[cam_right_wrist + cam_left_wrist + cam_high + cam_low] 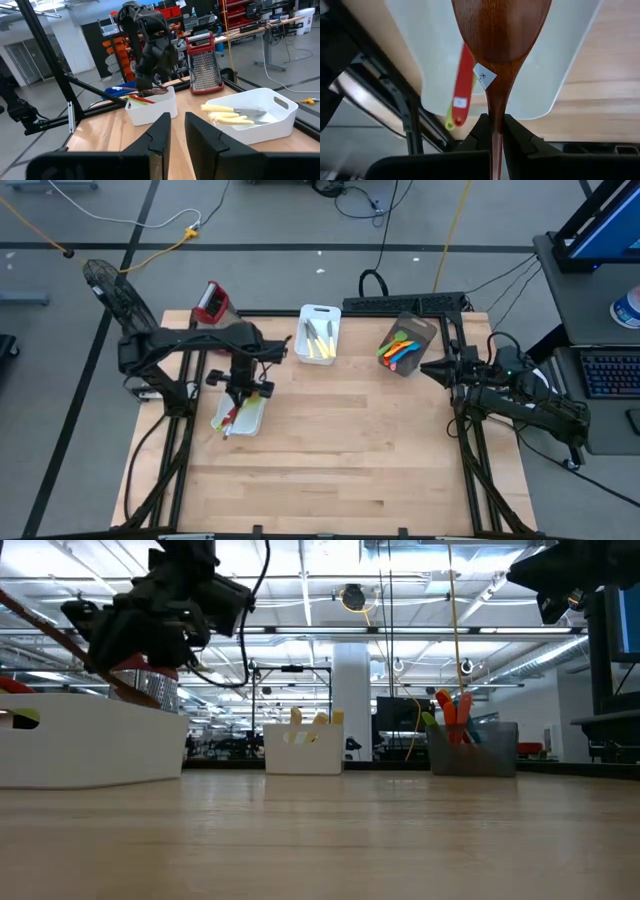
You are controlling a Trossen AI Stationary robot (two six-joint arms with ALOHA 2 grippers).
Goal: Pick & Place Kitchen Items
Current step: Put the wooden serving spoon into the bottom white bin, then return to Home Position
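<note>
One wooden spoon (500, 35) in left gripper (494, 131)

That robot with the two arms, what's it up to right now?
It's sorting kitchen utensils into bins. The left gripper is shut on a brown wooden spoon, holding it over a white bin that has a red utensil in it. The right gripper waits empty at the table's right side.

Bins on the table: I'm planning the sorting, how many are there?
3: a white bin under the left arm, a white bin with knives at back centre, and a grey bin holding coloured utensils near the right arm.
</note>
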